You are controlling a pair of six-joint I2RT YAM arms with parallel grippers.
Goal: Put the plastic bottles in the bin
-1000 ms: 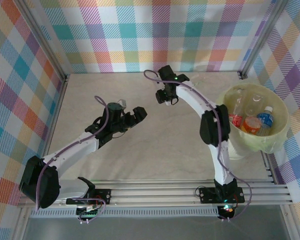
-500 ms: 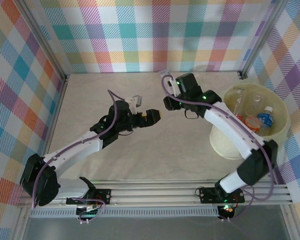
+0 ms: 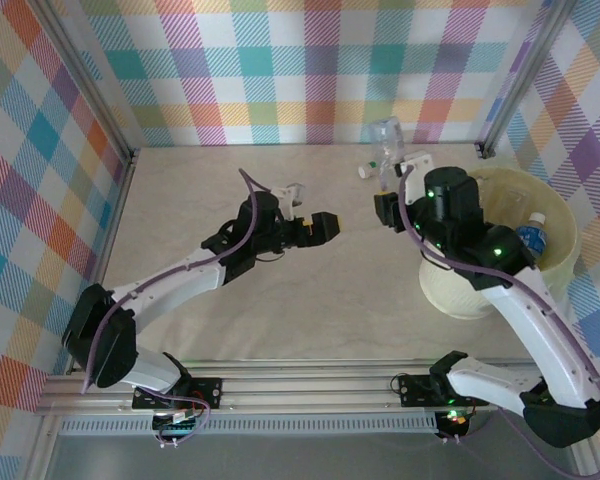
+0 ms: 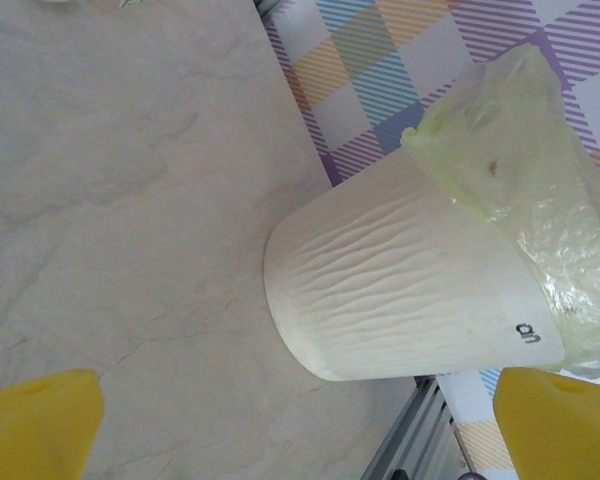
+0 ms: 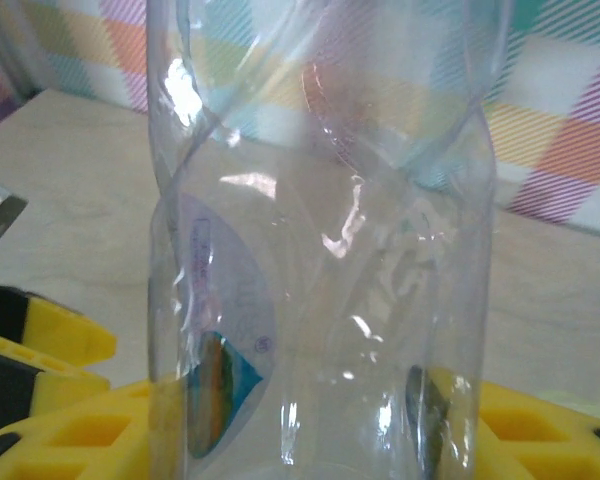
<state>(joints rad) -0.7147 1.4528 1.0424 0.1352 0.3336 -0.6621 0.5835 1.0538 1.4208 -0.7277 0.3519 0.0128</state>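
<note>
One broad pale tabletop [image 3: 310,320] carries everything, fenced on three sides by checked walls [image 3: 280,70]. At its right edge stands the bin [image 3: 450,295], cream outside with a yellow-green liner spilling over the rim. The left wrist view sees its ribbed wall [image 4: 400,280] from low down, upright on the tabletop. The right arm reaches across the bin's left rim, so its forearm hides part of the mouth. One blue-labelled bottle [image 3: 532,235] with a white cap shows inside, against the right wall.

The left arm stretches to mid-table. Its left claw [image 3: 325,227] gapes wide and holds nothing, the yellow fingertips [image 4: 35,425] sitting at opposite corners of its own camera's picture.

The right claw [image 3: 385,205] is closed around a clear bottle [image 3: 385,140], which juts toward the far wall, left of the bin and not over its mouth. Up close, that bottle [image 5: 320,250] stands between the yellow fingers [image 5: 70,425]. Bare tabletop separates the two claws.
</note>
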